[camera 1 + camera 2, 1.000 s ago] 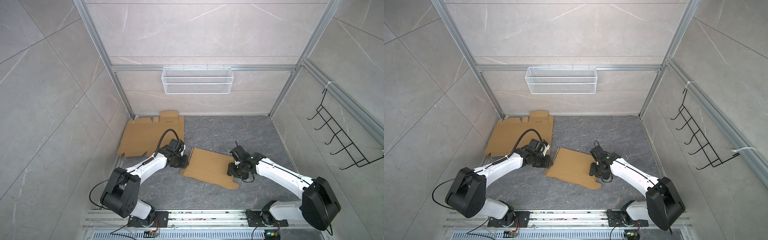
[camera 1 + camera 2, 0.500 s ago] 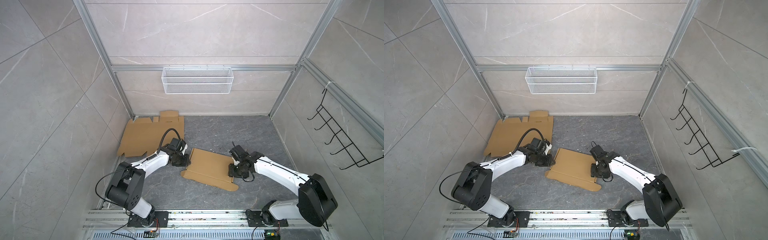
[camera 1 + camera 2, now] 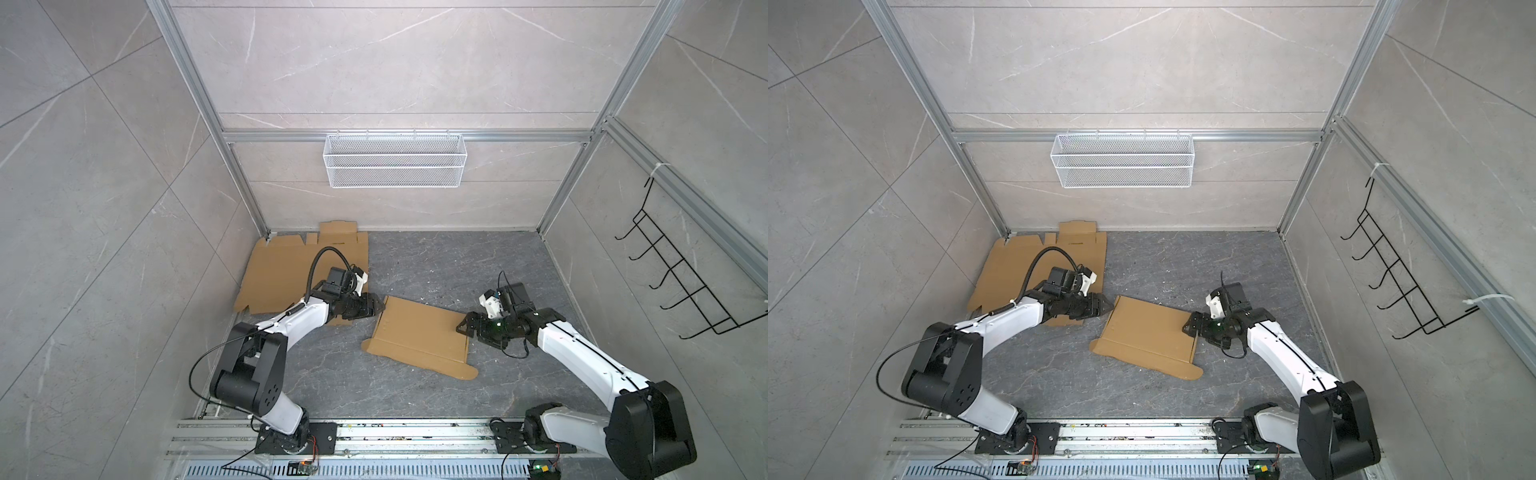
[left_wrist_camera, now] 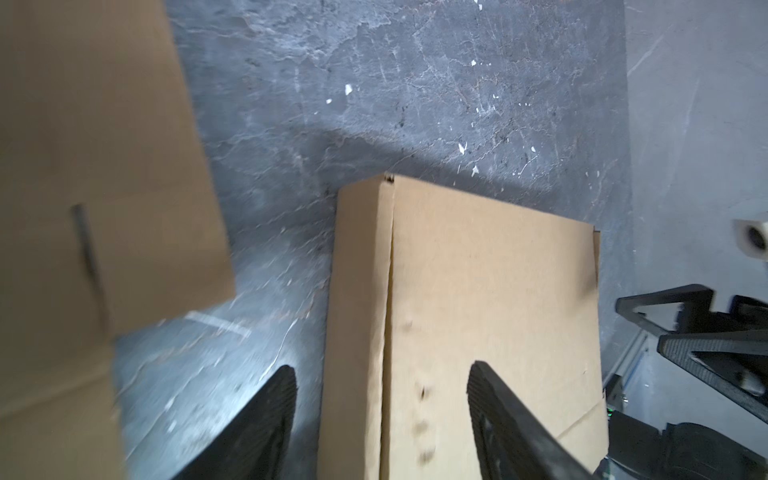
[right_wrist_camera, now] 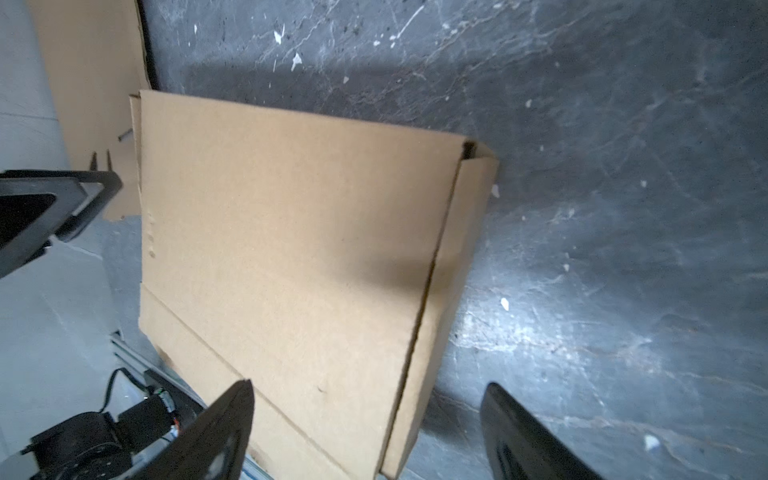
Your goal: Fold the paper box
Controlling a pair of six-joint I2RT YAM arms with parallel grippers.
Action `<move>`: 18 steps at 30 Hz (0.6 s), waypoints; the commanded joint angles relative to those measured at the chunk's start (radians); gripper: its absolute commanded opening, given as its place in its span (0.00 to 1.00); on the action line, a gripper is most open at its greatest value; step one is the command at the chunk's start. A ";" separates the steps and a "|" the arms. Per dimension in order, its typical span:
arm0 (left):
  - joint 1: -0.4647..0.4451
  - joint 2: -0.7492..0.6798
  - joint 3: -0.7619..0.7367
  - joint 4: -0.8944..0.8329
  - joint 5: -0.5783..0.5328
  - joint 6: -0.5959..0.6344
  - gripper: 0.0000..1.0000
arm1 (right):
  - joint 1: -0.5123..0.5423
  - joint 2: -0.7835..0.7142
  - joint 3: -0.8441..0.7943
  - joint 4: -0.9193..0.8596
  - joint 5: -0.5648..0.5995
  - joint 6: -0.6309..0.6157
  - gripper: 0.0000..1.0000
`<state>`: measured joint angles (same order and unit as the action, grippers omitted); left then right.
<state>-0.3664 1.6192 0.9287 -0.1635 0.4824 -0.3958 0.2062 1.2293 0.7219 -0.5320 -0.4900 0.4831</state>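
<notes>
PAPER BOX: POSITION AND GRIPPER CONDITION

The paper box (image 3: 419,332) is laid on the dark floor (image 3: 436,257) near the middle of the cell, and in both top views it is found between the two grippers. It is seen as a shallow brown shape with a broad top panel and a narrow strip set off by a crease at each short end. A rounded tab is extended from the near corner on the right. What lies under the top panel cannot be told.

The left gripper (image 4: 380,370) is placed at the left end of the box. Its jaws are released, with the creased edge between the fingers and a gap on either side. The right gripper (image 5: 368,386) is placed at the right end, jaws likewise spread wide, with the end strip between them and not clasped.

A flat cardboard sheet (image 3: 291,274) is spread in the far left corner, partly under the left arm. A wire basket (image 3: 395,166) is hung on the back wall rail
</notes>
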 commanded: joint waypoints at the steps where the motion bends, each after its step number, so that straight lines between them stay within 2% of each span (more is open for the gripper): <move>1: -0.002 0.063 0.020 0.120 0.077 -0.018 0.69 | -0.050 0.005 -0.052 0.100 -0.182 0.009 0.88; 6: -0.002 0.104 -0.009 0.147 0.086 0.004 0.66 | -0.092 0.014 -0.087 0.118 -0.234 -0.016 0.91; 12: 0.002 0.146 -0.057 0.124 0.044 0.032 0.46 | -0.100 0.039 -0.145 0.179 -0.283 -0.014 0.96; 18: 0.019 0.203 -0.064 0.079 0.029 0.019 0.30 | -0.100 0.050 -0.185 0.204 -0.275 -0.010 0.99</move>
<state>-0.3603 1.7515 0.8944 0.0154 0.5915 -0.3908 0.1078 1.2739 0.5571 -0.3630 -0.7467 0.4782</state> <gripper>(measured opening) 0.323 0.989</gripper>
